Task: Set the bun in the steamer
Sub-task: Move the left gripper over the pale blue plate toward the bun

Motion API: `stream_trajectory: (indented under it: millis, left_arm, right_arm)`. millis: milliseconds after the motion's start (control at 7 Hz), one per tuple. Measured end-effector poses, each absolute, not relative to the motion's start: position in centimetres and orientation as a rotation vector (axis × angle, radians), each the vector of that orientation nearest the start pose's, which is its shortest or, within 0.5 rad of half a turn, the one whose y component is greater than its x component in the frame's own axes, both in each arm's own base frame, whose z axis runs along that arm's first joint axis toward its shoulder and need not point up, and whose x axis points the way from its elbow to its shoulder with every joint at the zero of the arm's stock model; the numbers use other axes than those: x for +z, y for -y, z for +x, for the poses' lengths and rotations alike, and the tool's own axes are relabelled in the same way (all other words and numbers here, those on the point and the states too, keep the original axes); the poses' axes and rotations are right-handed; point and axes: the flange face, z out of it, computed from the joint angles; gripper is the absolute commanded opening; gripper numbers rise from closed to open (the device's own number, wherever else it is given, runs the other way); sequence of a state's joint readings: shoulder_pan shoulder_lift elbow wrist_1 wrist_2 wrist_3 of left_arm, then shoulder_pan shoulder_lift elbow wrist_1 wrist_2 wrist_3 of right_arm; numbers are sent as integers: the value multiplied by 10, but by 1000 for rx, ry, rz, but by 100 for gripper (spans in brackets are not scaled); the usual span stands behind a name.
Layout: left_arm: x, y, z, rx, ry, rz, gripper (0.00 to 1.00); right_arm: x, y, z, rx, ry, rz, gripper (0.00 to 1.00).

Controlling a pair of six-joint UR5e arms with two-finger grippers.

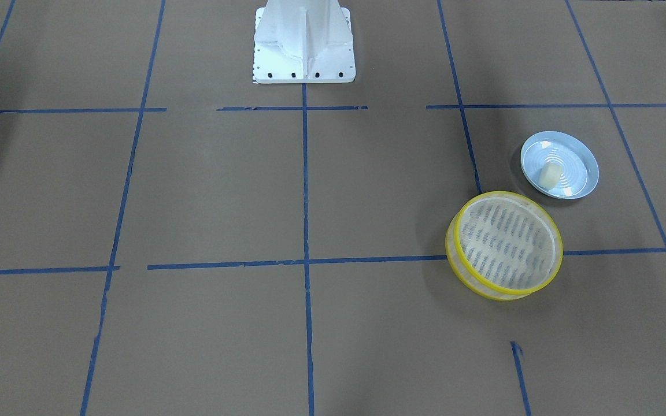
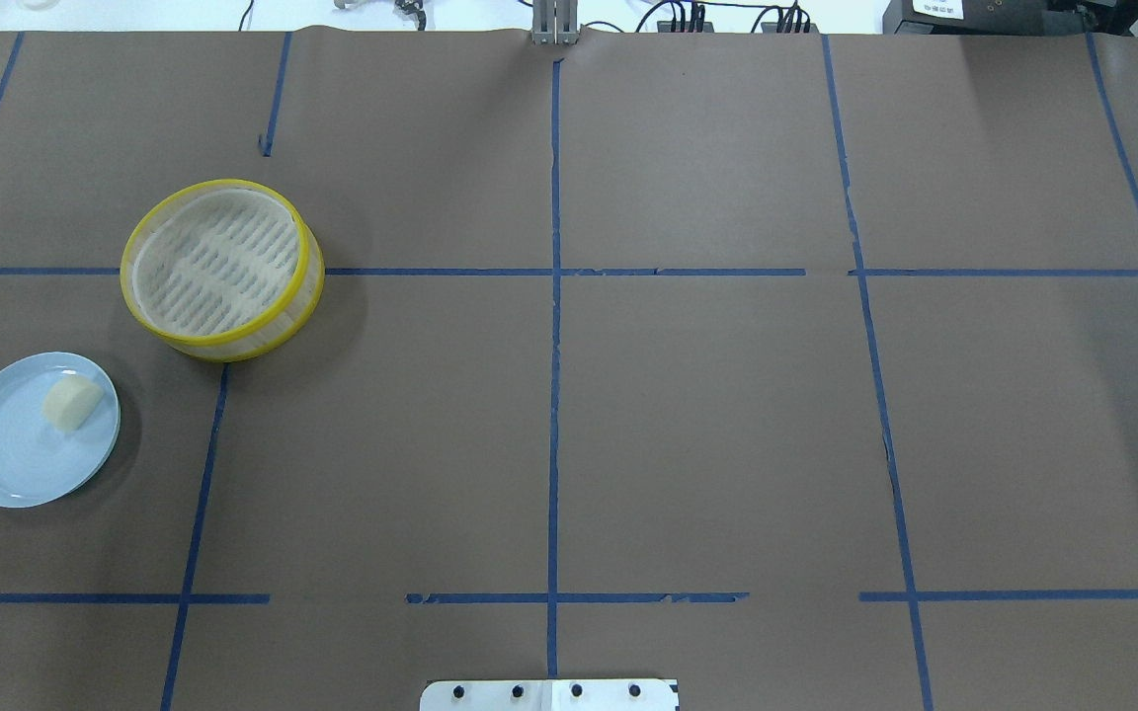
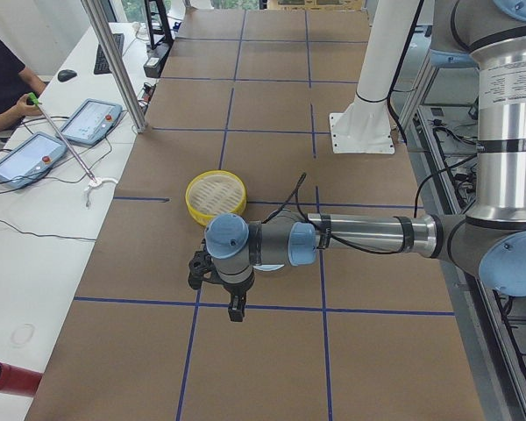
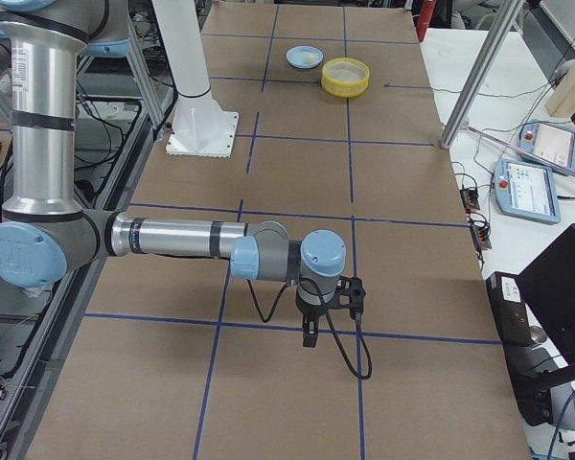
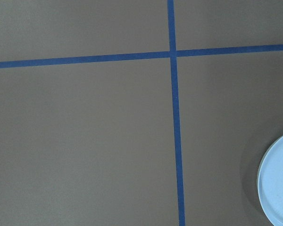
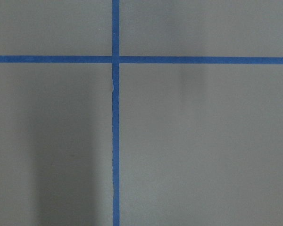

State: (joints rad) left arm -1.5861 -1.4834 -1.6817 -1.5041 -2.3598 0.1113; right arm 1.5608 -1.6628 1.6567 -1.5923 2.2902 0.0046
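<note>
The cream-white bun (image 1: 551,175) lies on a pale blue plate (image 1: 571,164), also in the overhead view (image 2: 71,401). The yellow-rimmed steamer (image 1: 503,195) stands empty just beside the plate, on the robot's left side of the table (image 2: 231,346). My left gripper (image 3: 235,307) shows only in the exterior left view, hanging well above the table near the plate; I cannot tell if it is open or shut. My right gripper (image 4: 310,337) shows only in the exterior right view, far from the steamer (image 4: 345,91); I cannot tell its state either.
The table is covered in brown paper with a grid of blue tape. The white robot base (image 1: 304,46) stands at the table's middle edge. The plate's rim (image 5: 278,188) shows at the lower right of the left wrist view. Operator tablets (image 3: 92,121) lie on a side table.
</note>
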Motion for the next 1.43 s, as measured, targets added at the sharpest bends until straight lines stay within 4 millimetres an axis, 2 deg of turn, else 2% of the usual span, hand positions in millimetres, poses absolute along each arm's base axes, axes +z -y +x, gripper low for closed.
stream_trajectory:
  millis: [286,429,571,857,1143,1429]
  left_arm:
    - [643,456,-69,80,-789,25,100]
    - [628,461,-69,87,-787,52,100]
    - [604,465,-69,76,-785,83,100]
    - [549,460,-59,50,-788,143,100]
    - [505,454,-21,55,-791,153,100]
    - [471,448,22,57,-769,148,100]
  right_arm:
    - [666,451,63,5,719,-31,100]
    - [666,451,63,5,719,-32,100]
    - [666,451,63,5,719,-32,100]
    - [666,451,63,5,719,-32,100]
    - [666,451,63,5,719,-32,100]
    - [666,451,63,4,719,-32,100]
